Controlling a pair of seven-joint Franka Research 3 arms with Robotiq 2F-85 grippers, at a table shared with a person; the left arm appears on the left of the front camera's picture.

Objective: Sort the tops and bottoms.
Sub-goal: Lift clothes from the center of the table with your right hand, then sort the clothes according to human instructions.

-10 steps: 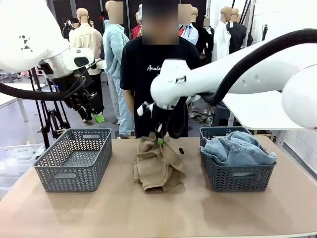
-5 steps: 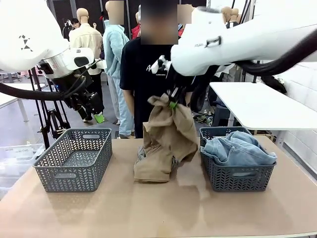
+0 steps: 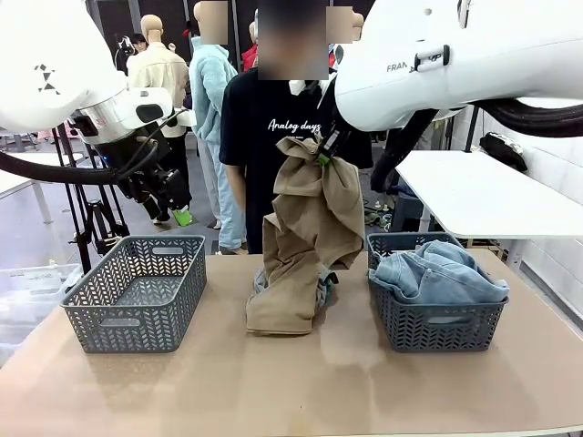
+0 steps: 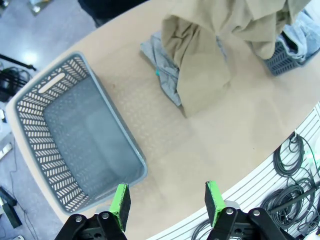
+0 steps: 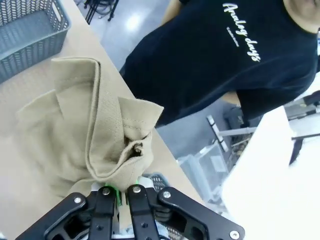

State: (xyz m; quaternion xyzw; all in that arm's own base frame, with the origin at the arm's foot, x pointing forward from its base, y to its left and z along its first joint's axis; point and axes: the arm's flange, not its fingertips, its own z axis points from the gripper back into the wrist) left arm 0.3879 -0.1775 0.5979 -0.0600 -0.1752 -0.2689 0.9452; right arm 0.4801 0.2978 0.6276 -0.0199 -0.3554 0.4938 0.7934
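- Right gripper [image 3: 321, 157], clamped on the tan top [image 3: 308, 223], holds it high over mid-table, just before a person [image 3: 273, 127].
- Table [image 3: 291, 391] lies bare from the pile to its near edge.
- Left basket [image 3: 137, 296] and right basket [image 3: 435, 330] flank the pile, both apart from it; jeans [image 3: 439, 271] heap above the right basket's rim.
- Tan top's hem rests on a grey top [image 4: 159, 59]; one hanging fold nears the right basket.
- Left gripper [image 3: 179, 215], jaws apart, hovers clear above the left basket.
- One second ago the tan top sat bunched low; it now hangs higher, while the left arm is unmoved.
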